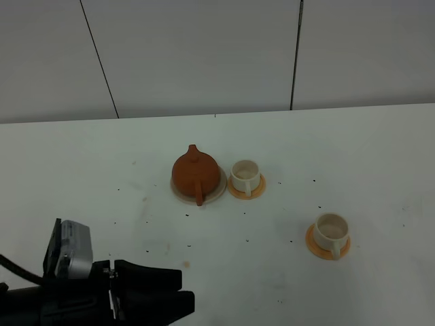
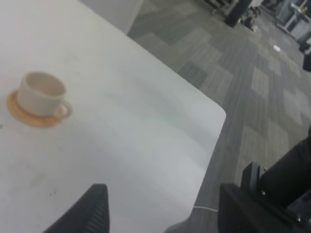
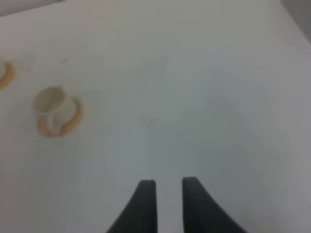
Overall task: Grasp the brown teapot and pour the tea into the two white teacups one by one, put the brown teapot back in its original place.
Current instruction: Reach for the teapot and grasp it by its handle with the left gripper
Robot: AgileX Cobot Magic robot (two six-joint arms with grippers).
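Observation:
The brown teapot [image 1: 196, 171] sits upright on its pale saucer [image 1: 216, 195] at mid-table, handle toward the front. One white teacup [image 1: 245, 175] stands on an orange coaster just right of it. The other teacup [image 1: 331, 231] is further right and nearer the front. My left gripper [image 1: 178, 299] is low at the front left, far from the teapot. In the left wrist view the left gripper [image 2: 165, 213] is wide open and empty, with a teacup [image 2: 43, 93] ahead. The right gripper [image 3: 170, 204] has a narrow gap and holds nothing, with a teacup [image 3: 51, 104] off to one side.
The white table [image 1: 353, 149] carries small dark specks and meets a grey panelled wall [image 1: 204, 54] at the back. In the left wrist view a rounded table corner [image 2: 221, 112] drops to a grey tiled floor [image 2: 262, 73]. An orange coaster edge [image 3: 5, 75] shows in the right wrist view.

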